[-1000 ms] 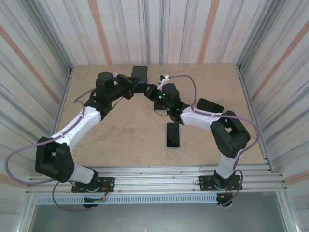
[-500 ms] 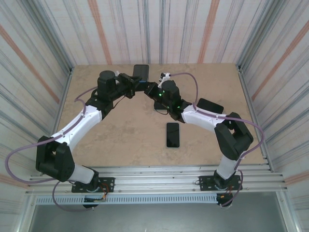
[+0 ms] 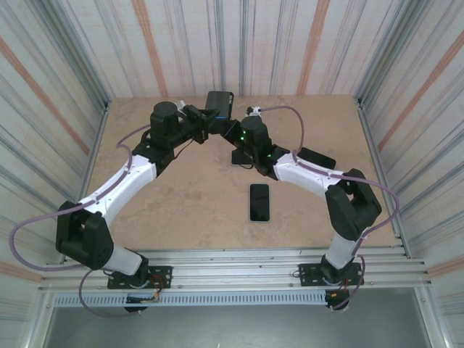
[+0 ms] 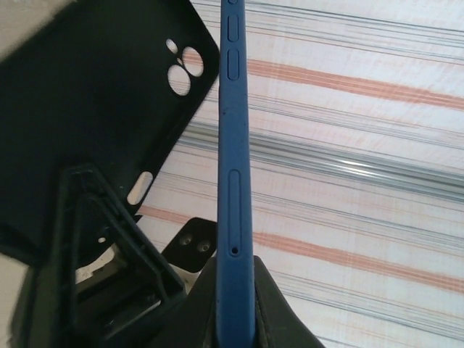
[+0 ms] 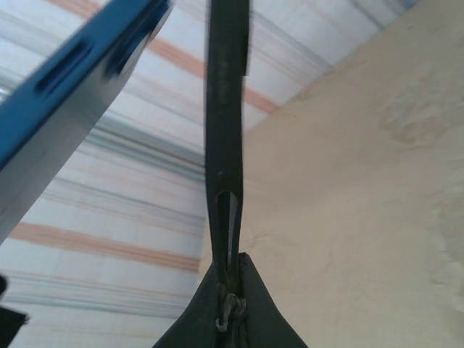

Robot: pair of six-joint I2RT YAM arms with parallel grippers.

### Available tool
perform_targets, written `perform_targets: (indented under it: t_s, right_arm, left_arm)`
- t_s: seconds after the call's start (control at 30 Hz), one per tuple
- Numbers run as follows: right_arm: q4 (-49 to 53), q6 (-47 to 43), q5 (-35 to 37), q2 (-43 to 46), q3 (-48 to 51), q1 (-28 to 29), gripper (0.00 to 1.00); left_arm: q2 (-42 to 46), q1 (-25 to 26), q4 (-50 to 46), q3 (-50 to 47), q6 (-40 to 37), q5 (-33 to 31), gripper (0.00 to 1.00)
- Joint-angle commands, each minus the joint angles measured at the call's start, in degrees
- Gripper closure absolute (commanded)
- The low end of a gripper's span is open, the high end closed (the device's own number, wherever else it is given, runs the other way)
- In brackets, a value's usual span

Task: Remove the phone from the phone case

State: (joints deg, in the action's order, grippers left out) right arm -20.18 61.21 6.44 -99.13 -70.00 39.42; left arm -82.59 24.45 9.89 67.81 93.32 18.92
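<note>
**Phone and case held apart, one in each gripper**

The left gripper (image 4: 235,308) is clamped on the lower end of the phone (image 4: 235,181). The phone is a blue handset seen edge-on in the left wrist view, standing upright out of the fingers (image 4: 272,319), with its side buttons and a long slot facing the camera. Just to the left of it in that view is the phone case (image 4: 101,116), black and soft-looking, its camera cut-outs showing as pale holes near the top corner. That corner comes right up to the phone's edge, and whether the two touch there cannot be told. Lower down, striped wall (image 4: 362,109) shows between them.

The right gripper (image 5: 230,308) is closed on the phone case (image 5: 225,109), which rises from its fingertips as a thin dark strip seen edge-on, with a narrow slit just above the grip. The phone (image 5: 69,94) crosses the upper left corner of the right wrist view at a slant, with a gap of wall between it and the case. The table (image 5: 362,181) lies behind on the right.

From above, the left gripper (image 3: 201,120) and the right gripper (image 3: 228,129) meet over the far middle of the table (image 3: 181,203). A dark rectangle (image 3: 219,101) is held up between them, and it cannot be told from here whether that is phone or case. A second phone (image 3: 259,201) lies flat and screen-up in the middle of the table, well apart from both grippers. A dark flat object (image 3: 319,157) lies further right, partly under the right arm
</note>
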Motion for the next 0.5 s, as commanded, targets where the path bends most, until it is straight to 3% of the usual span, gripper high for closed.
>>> perform_targets:
  t_s: [0.0, 0.17, 0.3, 0.47]
  right_arm:
    - [-0.98, -2.28, 0.59, 2.96, 1.32, -1.82, 1.0]
    - [-3.73, 1.09, -7.62, -0.49, 1.54, -2.98, 0.99]
    - [-2.67, 2.23, -10.41, -3.02, 1.16, -2.52, 0.98]
    - [-1.39, 4.31, -13.25, -7.05, -0.59, -1.07, 0.96]
  left_arm:
    - [4.14, -2.29, 0.27, 1.38, -4.13, 0.53, 1.0]
    - [4.54, -6.75, -0.48, -1.28, -8.79, 5.46, 1.0]
    - [5.54, -12.51, -3.44, -5.42, -18.43, 11.27, 1.0]
    - [2.96, -19.5, 5.68, -13.24, -23.55, 17.33, 1.0]
